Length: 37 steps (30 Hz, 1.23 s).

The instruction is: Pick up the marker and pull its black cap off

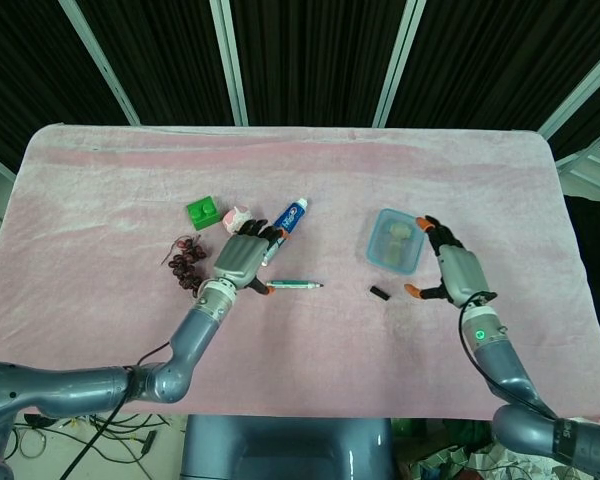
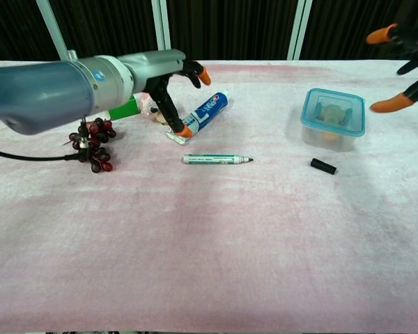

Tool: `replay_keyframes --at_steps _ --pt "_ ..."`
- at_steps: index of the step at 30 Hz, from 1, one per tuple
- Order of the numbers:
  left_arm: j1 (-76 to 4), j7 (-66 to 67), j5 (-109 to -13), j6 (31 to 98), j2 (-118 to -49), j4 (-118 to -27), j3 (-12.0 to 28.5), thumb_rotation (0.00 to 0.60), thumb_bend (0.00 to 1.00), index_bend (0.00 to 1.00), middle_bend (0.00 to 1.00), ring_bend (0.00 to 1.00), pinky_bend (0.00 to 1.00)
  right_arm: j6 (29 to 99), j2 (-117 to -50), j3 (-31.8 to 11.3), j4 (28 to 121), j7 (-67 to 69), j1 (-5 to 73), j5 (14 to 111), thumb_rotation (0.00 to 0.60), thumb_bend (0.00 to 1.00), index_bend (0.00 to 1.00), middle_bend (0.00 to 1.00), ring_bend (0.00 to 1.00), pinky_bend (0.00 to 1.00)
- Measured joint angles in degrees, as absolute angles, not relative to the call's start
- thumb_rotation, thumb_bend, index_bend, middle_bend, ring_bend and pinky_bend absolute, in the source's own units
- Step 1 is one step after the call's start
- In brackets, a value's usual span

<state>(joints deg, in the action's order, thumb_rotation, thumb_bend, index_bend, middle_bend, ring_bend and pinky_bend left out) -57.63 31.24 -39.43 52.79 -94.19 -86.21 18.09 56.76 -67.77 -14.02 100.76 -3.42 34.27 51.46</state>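
The green marker [image 1: 295, 285] [image 2: 217, 159] lies uncapped on the pink cloth, its tip pointing right. Its black cap [image 1: 380, 293] [image 2: 323, 166] lies apart on the cloth, well to the marker's right. My left hand [image 1: 242, 259] [image 2: 168, 81] hovers open above and to the left of the marker, fingers spread, holding nothing. My right hand [image 1: 457, 271] [image 2: 403, 53] is open too, raised to the right of the cap, mostly cut off by the edge of the chest view.
A toothpaste tube [image 1: 289, 219] [image 2: 202, 115] lies just behind the marker. A blue-lidded clear box [image 1: 395, 240] [image 2: 332, 117] stands behind the cap. Dark grapes [image 1: 186, 266] [image 2: 93, 140], a green block [image 1: 204, 213] and a small pink-white toy [image 1: 236, 217] sit at the left.
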Motion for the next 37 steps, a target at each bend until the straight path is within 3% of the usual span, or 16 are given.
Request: replay_keyframes --at_steps 9,15,24,29,37 --pt "-48.9 27.6 -50.8 57.3 -77.0 -99.2 14.1 0.6 0.07 0.17 0.15 0.0 0.0 63.8 -56.7 -11.5 94.9 2.7 25.5 62.4 0.6 0.06 0.04 0.0 0.0 0.15" --pt "-38.5 23.3 -62.3 66.5 -66.3 -103.7 8.1 0.6 0.07 0.19 0.15 0.0 0.0 69.5 -52.8 -8.3 92.8 11.2 17.8 68.7 0.6 0.09 0.04 0.0 0.0 0.15" --pt "-18.7 8.7 -76.6 86.0 -61.7 -100.8 -2.4 0.6 0.07 0.18 0.15 0.0 0.0 84.1 -56.0 -0.8 92.8 5.9 7.2 81.2 0.6 0.1 0.04 0.0 0.0 0.15" --pt "-13.3 2.1 -80.4 89.9 -61.0 -96.9 -5.1 0.6 0.07 0.18 0.15 0.0 0.0 87.5 -58.4 1.4 92.8 3.1 4.4 84.9 0.6 0.1 0.04 0.0 0.0 0.15" --pt "-10.0 -0.6 -82.8 91.2 -62.4 -91.9 -6.1 0.6 0.07 0.17 0.15 0.0 0.0 89.4 -60.5 2.6 93.0 -0.7 2.2 87.3 0.6 0.1 0.02 0.0 0.01 0.15"
